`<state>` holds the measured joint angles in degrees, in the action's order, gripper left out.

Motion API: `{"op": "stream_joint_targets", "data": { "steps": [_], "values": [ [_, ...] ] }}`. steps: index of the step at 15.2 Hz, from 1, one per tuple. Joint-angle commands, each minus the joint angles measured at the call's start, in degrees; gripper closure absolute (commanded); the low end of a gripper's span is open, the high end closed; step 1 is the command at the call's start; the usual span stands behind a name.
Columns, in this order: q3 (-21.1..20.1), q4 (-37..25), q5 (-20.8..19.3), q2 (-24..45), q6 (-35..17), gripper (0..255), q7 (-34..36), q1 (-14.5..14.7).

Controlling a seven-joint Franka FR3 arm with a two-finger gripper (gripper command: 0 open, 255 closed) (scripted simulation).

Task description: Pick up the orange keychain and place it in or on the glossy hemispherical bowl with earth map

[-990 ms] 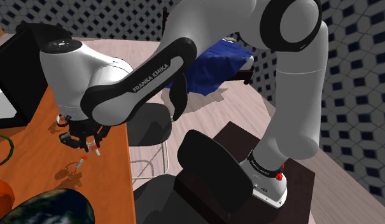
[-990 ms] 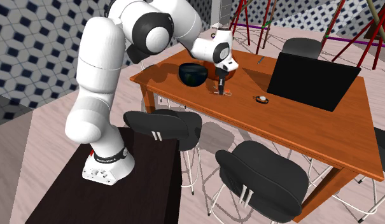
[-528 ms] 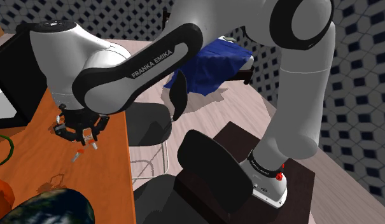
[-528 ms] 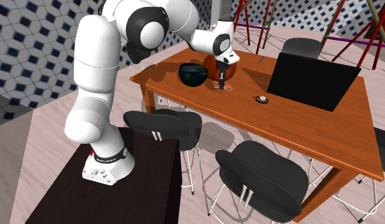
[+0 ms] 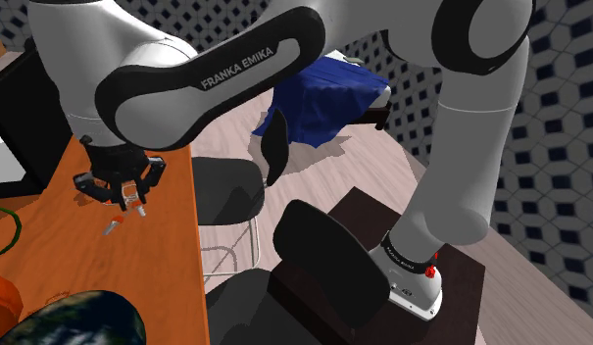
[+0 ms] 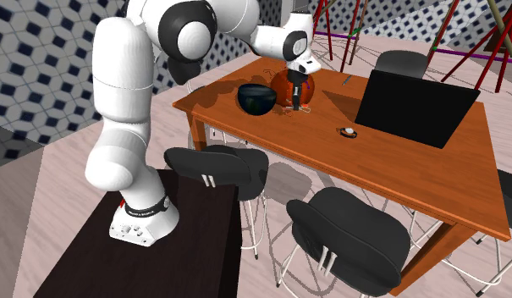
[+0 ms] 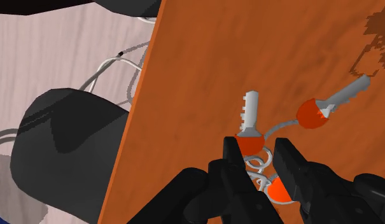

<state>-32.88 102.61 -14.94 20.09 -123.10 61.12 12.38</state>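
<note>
While you read the gripper [image 7: 256,151] clenched on the orange keychain [image 7: 249,135], it hangs over the table [image 5: 172,250] | near the long edge | your earth-map bowl [image 5: 76,320]: nearby, toward the table's end

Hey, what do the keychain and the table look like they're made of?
The keychain: the grey blades and coiled ring look like metal, going by their dull silver sheen. The orange heads look like plastic, smooth and flat in colour, though that is a guess. The table: wood with a matt finish, going by its streaked orange-brown grain.
</note>
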Motion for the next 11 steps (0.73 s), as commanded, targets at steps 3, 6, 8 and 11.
{"op": "stream_joint_targets", "data": {
  "steps": [3,6,8,11],
  "values": [
    [-0.5,-1.6,1.0,-1.3,2.6,255,-0.7,-0.2],
    [-0.7,-2.9,1.7,-2.1,4.6,255,-1.2,-0.4],
    [-0.9,-3.9,2.1,-2.5,6.0,255,-1.5,-0.5],
    [-1.1,-5.4,2.6,-3.1,8.0,255,-1.9,-0.5]
  ]
}}
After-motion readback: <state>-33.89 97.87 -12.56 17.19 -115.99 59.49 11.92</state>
